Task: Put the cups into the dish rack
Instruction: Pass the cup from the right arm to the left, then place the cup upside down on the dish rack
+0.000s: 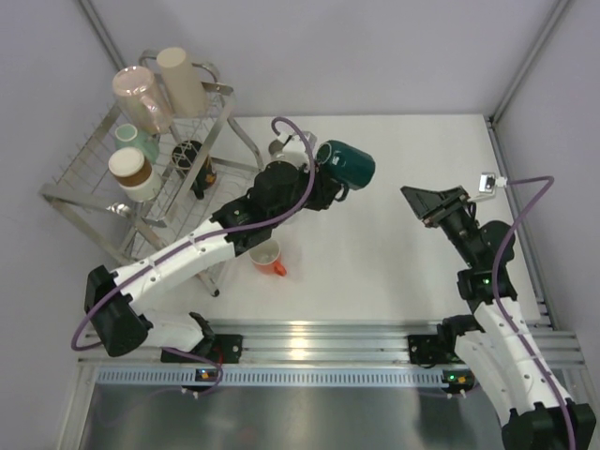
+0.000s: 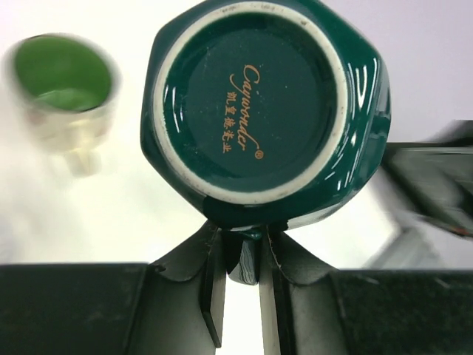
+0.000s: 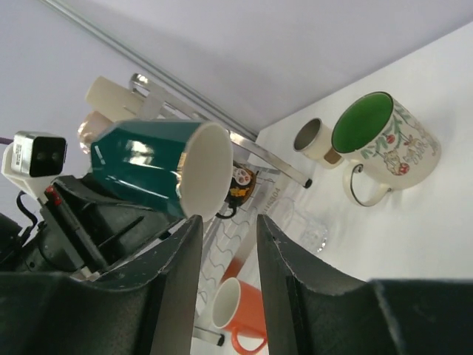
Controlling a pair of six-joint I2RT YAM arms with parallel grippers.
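Dark teal cup (image 2: 251, 103), the only one of its kind, is held in the air by its handle, pinched in the narrow jaws of the left gripper (image 2: 240, 248). Gold script on its base seems to read "Cajwonder", above Chinese characters. The right gripper (image 3: 229, 229) is partly open and empty. One green-inside mug (image 2: 63, 81), one orange-handled cup (image 1: 268, 257) and one small steel cup (image 3: 314, 139) are on the table (image 1: 394, 272). The dish rack (image 1: 84, 178) holds one pink cup (image 1: 141, 94), one beige cup (image 1: 183, 80), one teal cup (image 1: 139, 141) and one brown-banded cup (image 1: 129, 173).

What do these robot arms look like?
The left arm and right arm have white shells, black joints and looping purple cables. The left end effector and right end effector are black with two flat fingers.
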